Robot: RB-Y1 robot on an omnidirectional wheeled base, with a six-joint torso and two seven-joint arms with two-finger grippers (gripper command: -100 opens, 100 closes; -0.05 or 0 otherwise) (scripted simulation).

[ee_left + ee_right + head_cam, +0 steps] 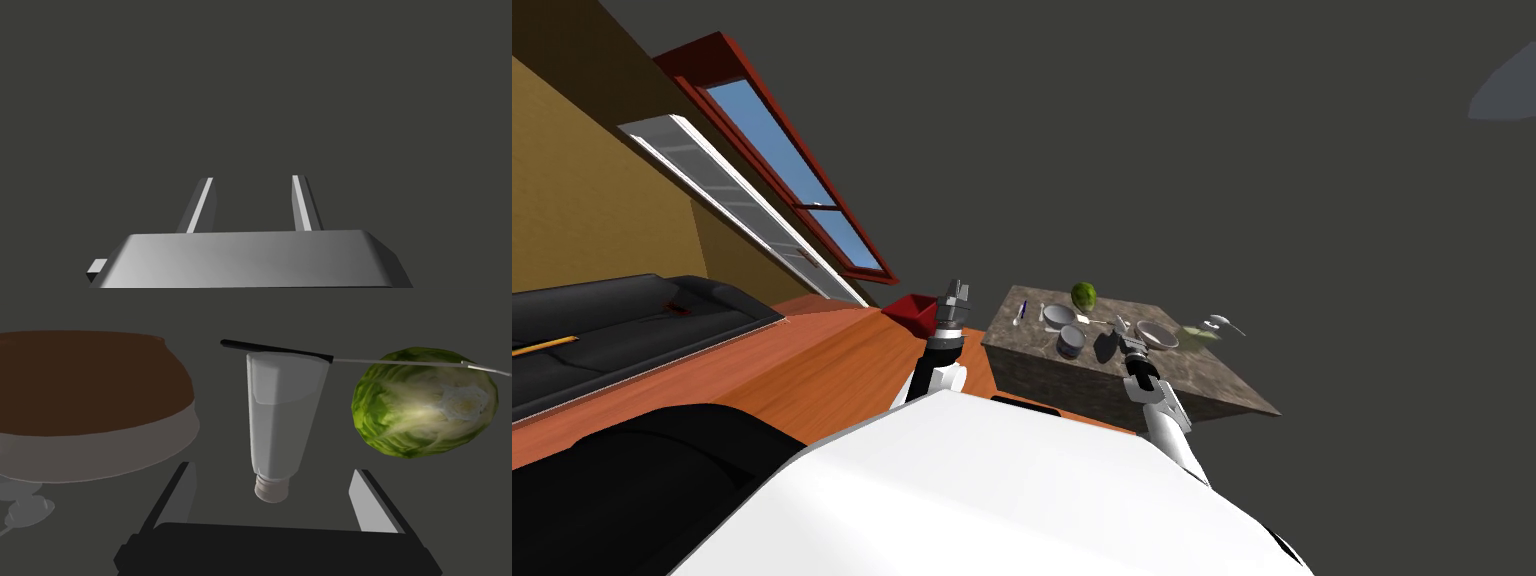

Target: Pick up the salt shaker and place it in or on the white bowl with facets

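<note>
Right wrist view: the right gripper [271, 468] is hovering wide open, straddling the salt shaker [280, 418] at its cap end without touching, probably lining up to pinch its sides.

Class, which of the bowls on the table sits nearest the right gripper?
The wide pale grey bowl beside the right gripper; the other two bowls sit farther left.

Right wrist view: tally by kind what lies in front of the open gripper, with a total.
Bowls: 1, round bowl, brown inside, pale grey outside.
Shakers: 1, pale grey faceted shaker with a narrow cap.
Vegetables: 1, green leafy cabbage head.
Spatulas: 1, thin spatula, black handle, silver shaft.
Other utensils: 1, small pale grey spoon-like utensil beside the bowl.
Total: 5.
</note>
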